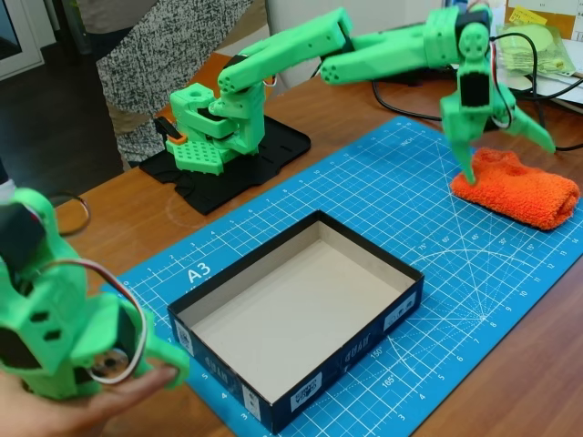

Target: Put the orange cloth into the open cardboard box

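The orange cloth lies bunched on the blue cutting mat at the right of the fixed view. My green gripper hangs point-down over the cloth's left half, open. One finger tip touches the cloth's left edge; the other finger spreads out to the right above it. Nothing is held. The open cardboard box, dark outside and beige inside, stands empty on the mat at lower centre, well left of and nearer than the cloth.
The blue A3 cutting mat covers the wooden table. My arm's base stands on a black plate at the back left. Cables and papers lie at the back right. A person stands behind the table.
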`<state>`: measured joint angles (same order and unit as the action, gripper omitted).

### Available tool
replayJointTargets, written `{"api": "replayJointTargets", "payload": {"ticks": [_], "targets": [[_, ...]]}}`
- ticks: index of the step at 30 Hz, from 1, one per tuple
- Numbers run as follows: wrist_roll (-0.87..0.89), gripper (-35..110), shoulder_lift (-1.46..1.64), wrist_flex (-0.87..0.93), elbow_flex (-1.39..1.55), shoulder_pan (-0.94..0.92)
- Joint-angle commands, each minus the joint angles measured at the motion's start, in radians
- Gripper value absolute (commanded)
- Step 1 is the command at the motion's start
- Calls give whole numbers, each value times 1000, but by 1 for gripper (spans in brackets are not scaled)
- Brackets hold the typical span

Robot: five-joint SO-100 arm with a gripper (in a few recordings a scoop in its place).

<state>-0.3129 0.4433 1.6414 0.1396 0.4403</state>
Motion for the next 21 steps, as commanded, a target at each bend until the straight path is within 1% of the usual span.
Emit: {"api": "replayJointTargets", "payload": {"ticks": [1,4,11,14,15,17,18,19,21], "targets": [[-38,53,-49,11,-60,21],[-29,53,-127,-8,-121,5],[-49,53,-169,-18,-121,11],[-55,49,-169,-5,-112,20],[-57,45,-169,-2,-110,20],[-43,24,-169,0,-109,21],[-35,10,-166,-5,-109,18],[-29,-1,-163,-9,-109,14],[-49,-1,-161,2,-109,12]]}}
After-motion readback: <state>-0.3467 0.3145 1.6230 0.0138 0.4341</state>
